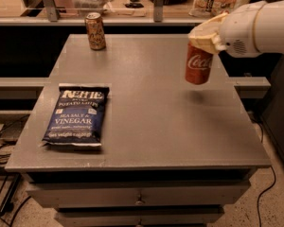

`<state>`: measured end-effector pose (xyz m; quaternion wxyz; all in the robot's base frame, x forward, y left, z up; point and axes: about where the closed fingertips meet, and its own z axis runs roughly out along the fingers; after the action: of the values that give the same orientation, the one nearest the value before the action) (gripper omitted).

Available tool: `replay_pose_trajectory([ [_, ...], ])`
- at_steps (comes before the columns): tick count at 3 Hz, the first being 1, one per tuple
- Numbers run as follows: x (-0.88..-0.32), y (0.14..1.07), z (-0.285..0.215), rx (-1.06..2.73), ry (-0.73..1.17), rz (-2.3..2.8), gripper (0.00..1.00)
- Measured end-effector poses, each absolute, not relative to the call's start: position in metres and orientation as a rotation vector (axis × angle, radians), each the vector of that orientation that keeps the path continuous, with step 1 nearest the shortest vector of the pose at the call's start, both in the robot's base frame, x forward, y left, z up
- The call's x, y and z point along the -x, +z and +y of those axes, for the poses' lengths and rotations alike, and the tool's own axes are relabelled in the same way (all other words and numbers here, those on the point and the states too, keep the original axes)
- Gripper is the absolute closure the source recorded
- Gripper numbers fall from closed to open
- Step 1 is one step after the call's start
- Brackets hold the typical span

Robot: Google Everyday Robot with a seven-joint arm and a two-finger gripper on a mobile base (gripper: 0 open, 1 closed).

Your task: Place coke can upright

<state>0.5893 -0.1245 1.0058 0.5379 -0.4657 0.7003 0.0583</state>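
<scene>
The tool (204, 38) held the coke can (199, 65) by its top; the can hung just under it, long axis almost vertical, above the table (146, 112) and not yet touching it

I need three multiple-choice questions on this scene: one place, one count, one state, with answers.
1. Where on the table lies the blue chip bag? A) near left B) far right C) centre
2. How many drink cans are on or above the table? A) one B) two C) four
3. The coke can is A) lying on the table B) standing on the bag C) held in the air by the tool
Answers: 1 A, it lies by the near left edge. 2 B, coke can plus tan can. 3 C, the tool, over the table's right side, grips its top; shadow below.
</scene>
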Motion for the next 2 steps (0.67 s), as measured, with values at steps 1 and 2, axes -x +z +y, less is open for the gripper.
replay_pose_trajectory([
  [1, -0.6, 0.993, -0.115, 1.109, 0.113, 1.647, 1.0],
  [2, -0.613, 0.982, -0.106, 1.103, 0.118, 1.631, 1.0],
])
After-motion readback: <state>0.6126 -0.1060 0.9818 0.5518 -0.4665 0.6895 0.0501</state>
